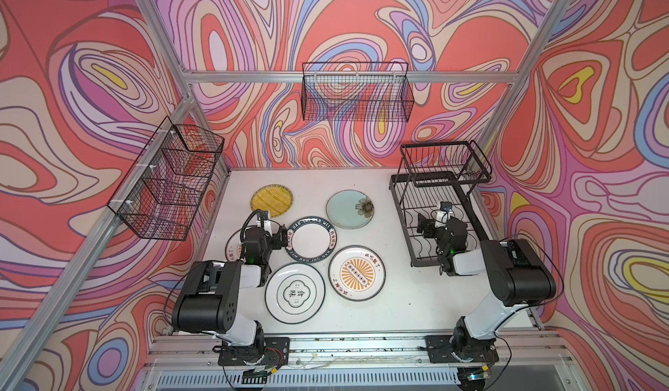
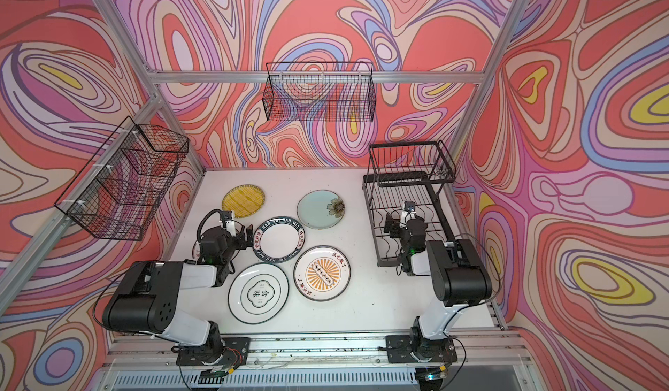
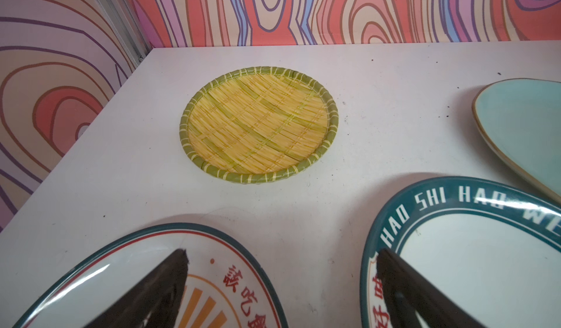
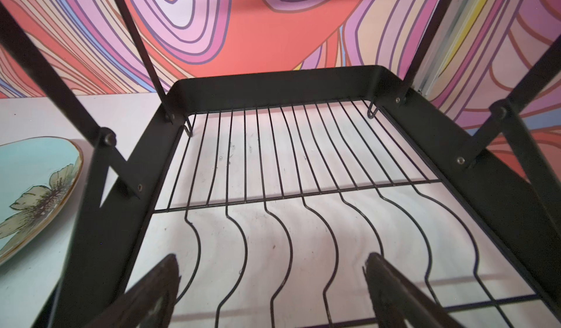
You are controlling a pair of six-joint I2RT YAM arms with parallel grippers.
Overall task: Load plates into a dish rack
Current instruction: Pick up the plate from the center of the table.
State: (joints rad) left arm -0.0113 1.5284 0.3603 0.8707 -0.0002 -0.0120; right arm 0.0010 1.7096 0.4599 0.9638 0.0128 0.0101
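Several plates and a yellow woven tray lie flat on the white table: pale green flower plate [image 1: 349, 210] [image 4: 33, 189], lettered-rim plate [image 1: 312, 240] [image 3: 473, 250], orange-sunburst plate [image 1: 356, 273], and Chinese-character plate [image 1: 295, 293]. A second sunburst plate [image 3: 130, 268] lies partly under my left arm. My left gripper [image 1: 279, 237] [image 3: 280, 255] hangs open and empty over the gap between that plate and the lettered one. The black dish rack [image 1: 438, 145] [image 4: 273, 83] stands at the right with nothing in it. My right gripper [image 1: 425, 226] [image 4: 270, 259] is open above its wavy lower wires.
A black mesh basket [image 1: 356, 92] hangs on the back wall and another mesh basket [image 1: 166, 182] on the left frame. Aluminium frame posts [image 1: 506, 92] border the table [image 1: 409, 298]. Patterned walls close three sides.
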